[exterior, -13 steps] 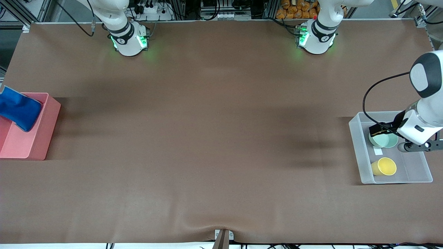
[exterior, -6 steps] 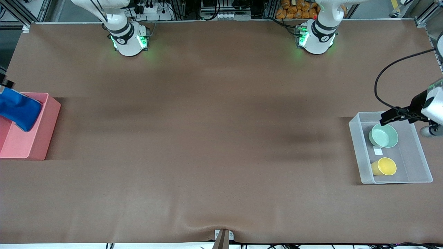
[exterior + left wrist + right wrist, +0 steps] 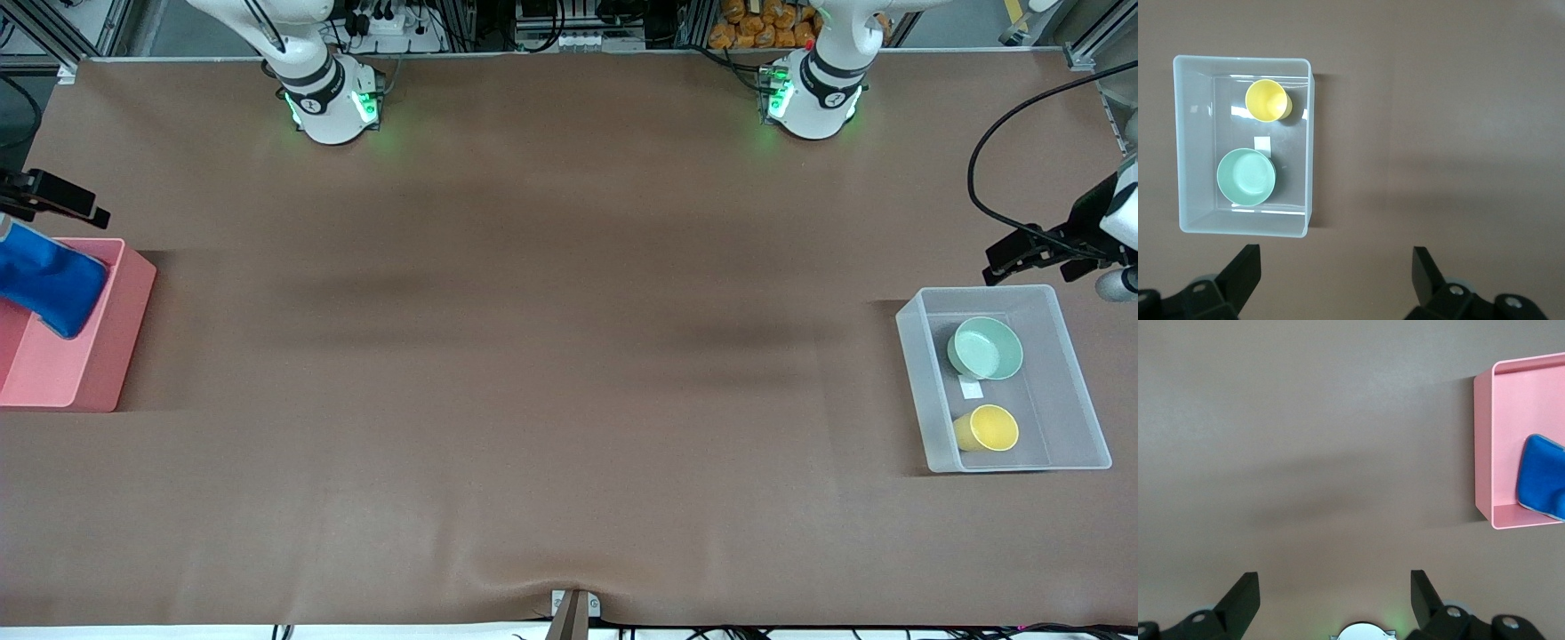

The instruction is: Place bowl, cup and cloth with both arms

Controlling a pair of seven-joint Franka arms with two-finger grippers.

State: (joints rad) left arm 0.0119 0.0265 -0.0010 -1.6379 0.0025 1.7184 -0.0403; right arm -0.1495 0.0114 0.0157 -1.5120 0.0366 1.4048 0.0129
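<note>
The pale mint-green bowl (image 3: 987, 348) and the yellow cup (image 3: 989, 428) sit in a clear plastic tub (image 3: 925, 382) at the left arm's end of the table, the cup nearer to the front camera. Both show in the left wrist view, bowl (image 3: 1247, 177) and cup (image 3: 1267, 100). My left gripper (image 3: 1022, 252) is open and empty, up over bare table just off the tub's edge. The blue cloth (image 3: 44, 280) lies in a pink bin (image 3: 98, 356) at the right arm's end. My right gripper (image 3: 53, 197) is open and empty, up over the table beside the bin.
In the right wrist view the pink bin (image 3: 1485, 447) holds the cloth (image 3: 1541, 477), and the right arm's base (image 3: 1363, 632) shows between the fingers. A small white label (image 3: 971, 388) lies in the tub between bowl and cup. Brown table cover spans the middle.
My left gripper has let go of the bowl, lifted out of the tub and drawn back toward the arm bases. My right gripper has come into the front view beside the pink bin.
</note>
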